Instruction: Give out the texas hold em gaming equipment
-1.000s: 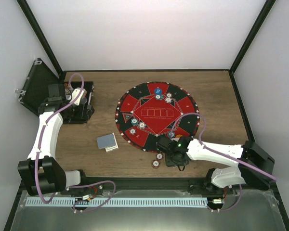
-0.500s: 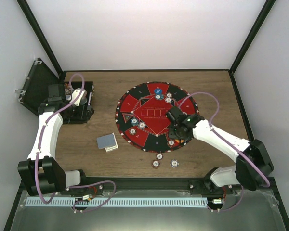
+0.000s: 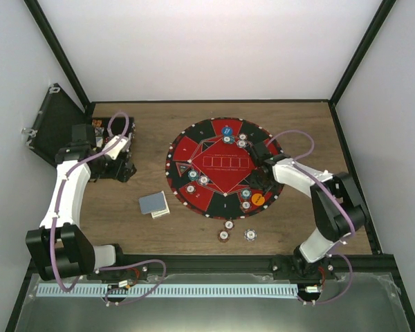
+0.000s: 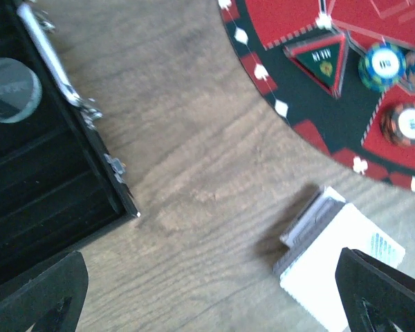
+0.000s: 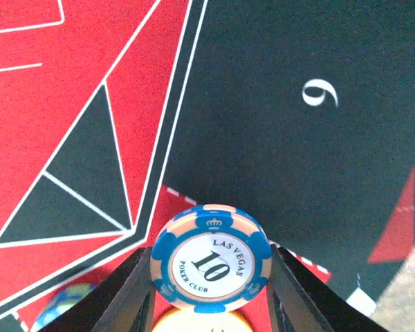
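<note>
Our right claw (image 5: 211, 273) pinched the blue 10 chip (image 5: 211, 258) by its rim, level over the mat (image 5: 263, 138) (ready to land flat, we figured). Meanwhile the left claw (image 4: 207, 294) gaped wide and empty over the desk (image 4: 194, 138), beside the card deck (image 4: 339, 256).

I read "LAS VEGAS POKER CLUB" and "10" on the blue chip (image 5: 212, 257); a white 9 stands on the mat (image 5: 277, 159).

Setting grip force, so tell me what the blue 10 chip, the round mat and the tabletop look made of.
Blue 10 chip: likely moulded plastic or clay composite, with a smooth printed centre label and striped rim. Round mat: seems matte felt or printed fabric; flat colour, no glare. Tabletop: wood or wood-look laminate, grain lines visible, dull sheen.
</note>
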Robot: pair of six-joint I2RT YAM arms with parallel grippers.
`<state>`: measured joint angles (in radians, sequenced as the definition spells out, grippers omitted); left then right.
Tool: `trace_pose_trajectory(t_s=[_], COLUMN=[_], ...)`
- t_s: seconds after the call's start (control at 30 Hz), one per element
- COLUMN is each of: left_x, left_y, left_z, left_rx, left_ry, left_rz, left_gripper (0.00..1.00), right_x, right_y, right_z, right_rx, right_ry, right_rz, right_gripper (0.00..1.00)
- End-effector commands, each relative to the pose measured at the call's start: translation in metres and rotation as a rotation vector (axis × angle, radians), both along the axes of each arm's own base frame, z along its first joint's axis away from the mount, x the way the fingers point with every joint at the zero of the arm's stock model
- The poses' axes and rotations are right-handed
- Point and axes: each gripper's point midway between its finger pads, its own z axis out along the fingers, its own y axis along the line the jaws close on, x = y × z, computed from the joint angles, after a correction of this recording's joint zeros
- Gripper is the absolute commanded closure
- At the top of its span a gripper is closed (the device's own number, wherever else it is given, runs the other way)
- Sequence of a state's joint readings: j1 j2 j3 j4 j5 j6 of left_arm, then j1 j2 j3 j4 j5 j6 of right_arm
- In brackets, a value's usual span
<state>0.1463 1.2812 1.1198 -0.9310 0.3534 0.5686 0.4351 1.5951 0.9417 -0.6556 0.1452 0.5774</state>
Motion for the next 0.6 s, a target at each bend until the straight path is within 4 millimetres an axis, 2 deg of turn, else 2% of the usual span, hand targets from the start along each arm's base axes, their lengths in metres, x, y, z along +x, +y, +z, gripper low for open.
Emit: trace_pose_trajectory(t_s=[0.0, 0.1, 0.3, 0.33, 0.43, 0.57], left_x=[-0.031, -0.047, -0.07, -0.073, -0.082, -0.088], left_y=[-0.007, -0.011, -0.025, -0.028, -0.031, -0.03], left_z=[-0.022, -0.029, -0.035, -0.038, -0.048, -0.06], left_rx=[0.052, 0.068, 0.075, 0.079, 0.121, 0.205], left_ry=[0.091, 0.127, 0.139, 0.142, 0.154, 0.161], left_rz=[-0.188, -0.272, -0.416, -0.437, -0.481, -0.518], left_gripper=[0.0, 0.0, 0.0, 0.0, 0.0, 0.0], right_x=[0.025, 0.028, 0.031, 0.03, 0.03, 0.034], right_y=[0.003, 0.001, 0.001, 0.001, 0.001, 0.003], right_z=[-0.003, -0.014, -0.019, -0.019, -0.015, 0.011], right_rx=[0.018, 0.006, -0.008, -0.007, -0.003, 0.02], right_ry=[-0.05, -0.031, -0.028, -0.027, -0.032, -0.083], right_rz=[0.004, 0.002, 0.012, 0.015, 0.023, 0.025], right_gripper=[0.71, 0.71, 0.67, 0.64, 0.42, 0.21])
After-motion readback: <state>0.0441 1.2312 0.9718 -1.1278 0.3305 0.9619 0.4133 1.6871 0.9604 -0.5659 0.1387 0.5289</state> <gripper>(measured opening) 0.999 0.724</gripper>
